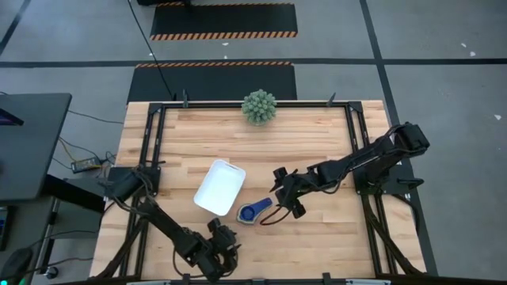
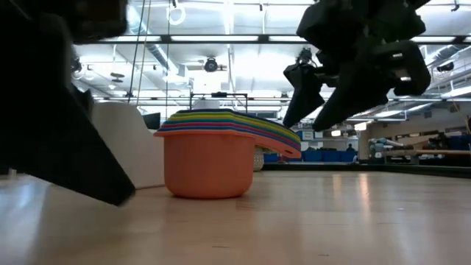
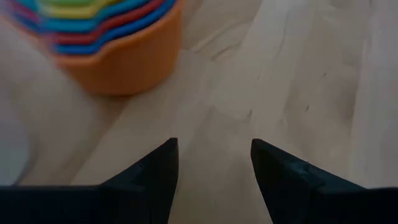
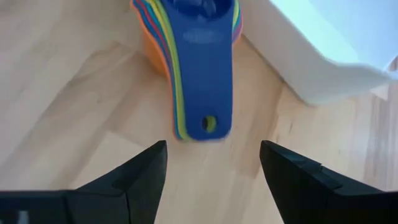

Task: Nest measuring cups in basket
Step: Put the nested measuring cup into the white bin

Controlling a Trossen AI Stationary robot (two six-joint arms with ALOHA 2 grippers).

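Observation:
The measuring cups (image 1: 253, 211) stand nested in one stack on the table, the orange one outermost at the bottom (image 2: 208, 169), the dark blue one on top with its flat handle (image 4: 203, 81) pointing toward the right gripper. The white basket (image 1: 219, 188) sits on the table just left of the stack. My right gripper (image 1: 287, 192) hovers open above the table to the right of the stack, fingers on either side of the handle's line without touching it (image 4: 211, 163). My left gripper (image 1: 224, 247) is open near the table's near edge, below the stack (image 3: 213, 163).
A spiky green ball plant (image 1: 259, 107) stands at the far edge of the table. A black frame (image 1: 150, 134) runs along the table's left, far and right sides. Bare wood lies to the right of the stack.

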